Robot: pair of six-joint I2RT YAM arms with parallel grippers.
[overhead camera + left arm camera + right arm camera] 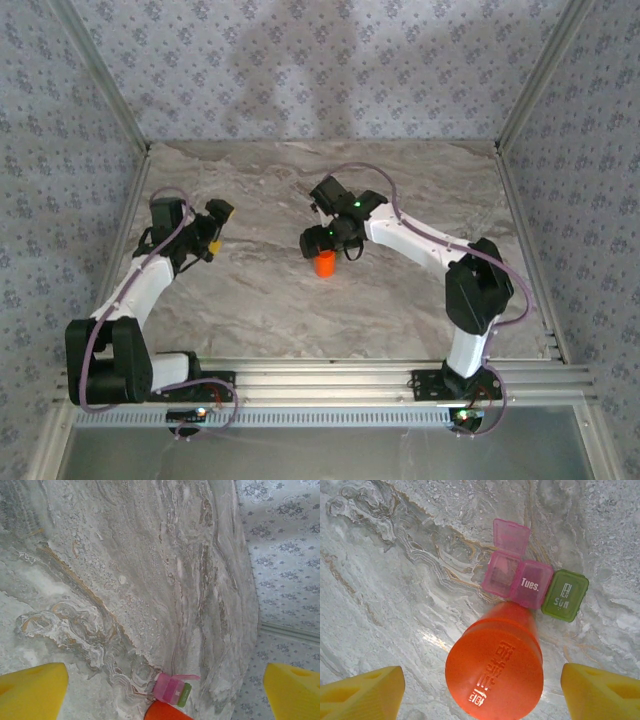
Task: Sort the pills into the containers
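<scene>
Marble tabletop, right gripper jaws apart straddling the capped orange bottle bottom-centre; pill containers just above it, one pink lid open. Left gripper wide open too. Next I'd guess: clamp bottle, uncap.

The orange bottle is standing just beside the containers, crowding one side of them. Bare counter is lying open around their other sides.

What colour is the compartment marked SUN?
The compartment is olive green, best seen in the right wrist view.
</scene>
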